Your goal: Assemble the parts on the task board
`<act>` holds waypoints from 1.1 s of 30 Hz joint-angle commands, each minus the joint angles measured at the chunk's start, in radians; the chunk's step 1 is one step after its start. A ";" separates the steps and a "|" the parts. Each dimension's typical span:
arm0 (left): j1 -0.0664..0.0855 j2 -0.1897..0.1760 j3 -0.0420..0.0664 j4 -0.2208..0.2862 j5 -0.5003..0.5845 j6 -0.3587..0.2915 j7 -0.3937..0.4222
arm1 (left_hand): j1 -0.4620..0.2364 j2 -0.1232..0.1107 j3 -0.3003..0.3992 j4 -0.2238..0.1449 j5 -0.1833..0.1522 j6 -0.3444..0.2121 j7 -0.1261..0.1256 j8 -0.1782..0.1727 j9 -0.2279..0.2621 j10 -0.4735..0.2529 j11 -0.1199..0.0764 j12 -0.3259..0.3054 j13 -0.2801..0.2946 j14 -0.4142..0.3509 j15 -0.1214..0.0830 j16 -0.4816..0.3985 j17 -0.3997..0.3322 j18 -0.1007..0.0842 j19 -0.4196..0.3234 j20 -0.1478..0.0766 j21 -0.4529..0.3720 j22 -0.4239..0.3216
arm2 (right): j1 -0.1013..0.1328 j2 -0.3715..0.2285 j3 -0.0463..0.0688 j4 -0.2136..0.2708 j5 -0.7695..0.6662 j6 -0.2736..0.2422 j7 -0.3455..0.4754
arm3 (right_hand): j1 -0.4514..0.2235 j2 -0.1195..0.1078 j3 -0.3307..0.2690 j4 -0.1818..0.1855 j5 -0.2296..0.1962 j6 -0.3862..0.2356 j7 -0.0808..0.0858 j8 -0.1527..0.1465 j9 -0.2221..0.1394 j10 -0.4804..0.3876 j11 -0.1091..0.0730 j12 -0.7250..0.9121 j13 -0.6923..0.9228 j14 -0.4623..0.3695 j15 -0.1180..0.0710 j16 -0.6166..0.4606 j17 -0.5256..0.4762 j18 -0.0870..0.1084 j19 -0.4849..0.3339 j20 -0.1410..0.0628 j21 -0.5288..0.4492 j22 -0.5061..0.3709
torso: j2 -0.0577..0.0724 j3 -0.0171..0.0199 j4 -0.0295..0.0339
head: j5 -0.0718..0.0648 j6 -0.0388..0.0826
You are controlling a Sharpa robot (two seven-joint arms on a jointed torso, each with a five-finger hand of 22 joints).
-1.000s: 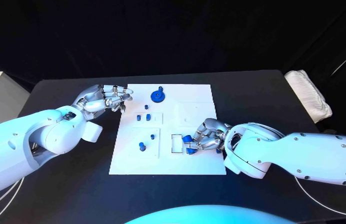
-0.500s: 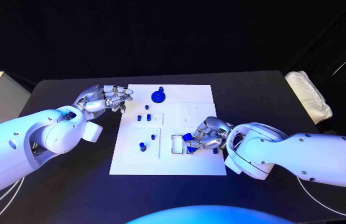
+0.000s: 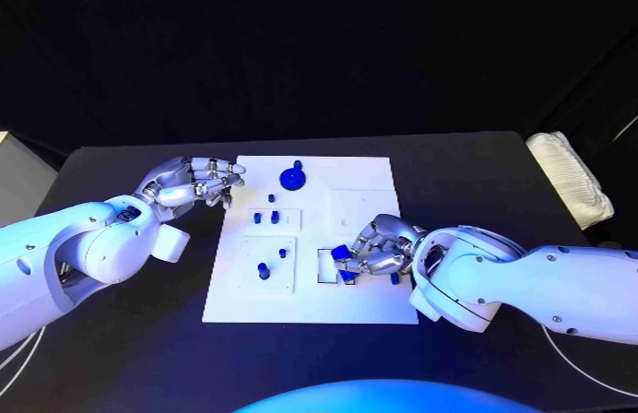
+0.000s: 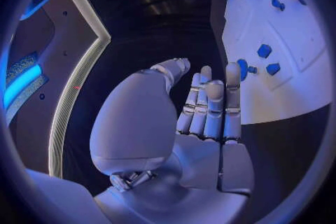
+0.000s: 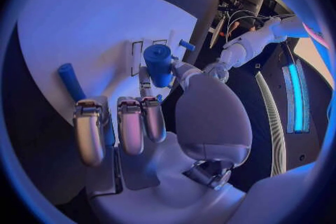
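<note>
My hands, the left [image 3: 190, 184] and the right [image 3: 376, 250], were silver on white arms. The board [image 3: 379, 304] was white and plain, the table [image 3: 478, 182] black. The parts on the board were blue, one round part [image 3: 292, 176] the darkest. The cylinder [image 5: 158, 64] at my right fingers was blue. A white cloth [image 3: 569, 187] lay at the table's edge.

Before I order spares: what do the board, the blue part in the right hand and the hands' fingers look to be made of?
Board: matte white, flat, with shallow rectangular recesses; likely plastic, possibly painted sheet. Blue part: smooth, evenly coloured cylinder held by the right hand; probably moulded or printed plastic. Fingers: silvery segments with a soft sheen; metal or metallic-coated plastic, I cannot tell which.
</note>
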 commanded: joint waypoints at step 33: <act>0.000 -0.005 0.001 0.005 -0.001 0.015 -0.002 | -0.001 0.008 -0.003 0.000 0.002 -0.005 0.001 0.005 -0.001 -0.013 0.000 0.008 0.004 0.004 -0.002 0.005 0.001 0.014 0.002 0.001 -0.005 -0.001 | -0.002 0.087 0.000 -0.081 -0.111 0.064 -0.043 | -0.118 0.048 -0.370 0.021 -0.214 0.003 -0.023 0.042 0.019 0.068 -0.005 -0.011 0.212 0.100 -0.008 0.002 0.235 -0.007 0.105 -0.008 0.006 0.263 | 0.001 0.0014 0.0000 | 0.006 -0.001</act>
